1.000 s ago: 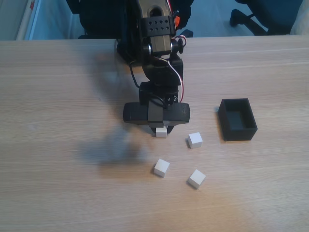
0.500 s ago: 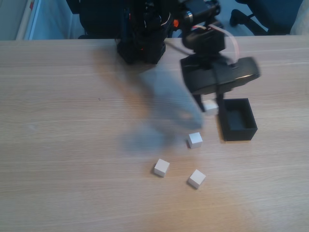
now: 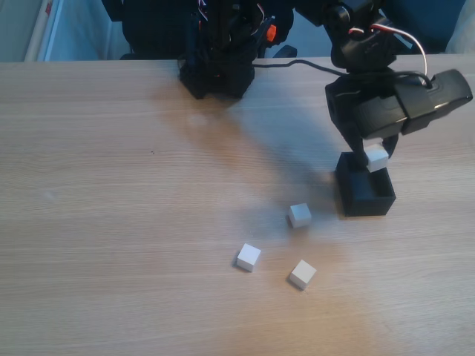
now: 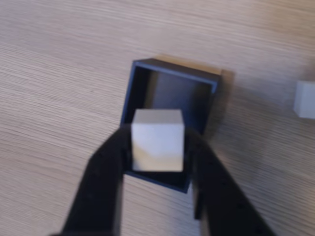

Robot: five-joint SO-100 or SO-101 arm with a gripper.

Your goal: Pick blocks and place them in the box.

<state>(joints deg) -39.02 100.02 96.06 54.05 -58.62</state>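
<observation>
Fixed view, gripper: right of centre in the upper half, clamped on a white cube, hanging just above the box.
Fixed view, black box: right of centre, open top up, nothing visible on the part of the floor that shows; far end partly hidden by the held cube.
Fixed view, loose cubes: three on the wooden table, lower centre; one just left of the box, one further down and left, one at the bottom, slightly turned.
Fixed view, arm base: top centre, at the far edge of the table.
Wrist view, gripper: rising from the bottom edge, two black fingers pressed against opposite sides of the cube.
Wrist view, box: centre frame, directly beneath the cube, with the cube over the end of the opening nearest the bottom of the frame rather than mid-cavity.
Wrist view, stray cube: right edge, blurred.
Risk: release from here could land the cube on the nearest wall, tipping it out onto the table; cause, off-centre position over the opening.
Risk: lowering further could knock the thin-walled box with a finger and shove it.
</observation>
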